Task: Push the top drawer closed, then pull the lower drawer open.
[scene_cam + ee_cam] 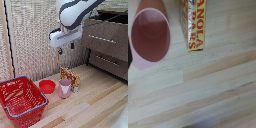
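Observation:
In the exterior view the dark cabinet stands at the right. Its top drawer (104, 39), a tall brown front with a slim silver bar handle, looks pulled out, with a dark opening above it. Beneath it sits the shorter lower drawer (108, 61), which has the same kind of handle. My gripper (66, 48) hangs in the air to the left of the cabinet, above the table and apart from both drawers. Its blue-tipped fingers (60, 51) stand apart with nothing between them. The wrist view shows bits of the gripper's fingers at its edges, but not the drawers.
Below the gripper on the wooden table (95, 105) stand a pink cup (64, 88) (149, 35) and a granola bars box (71, 77) (193, 25). A red bowl (47, 86) and a red basket (20, 100) lie further toward the exterior view's left.

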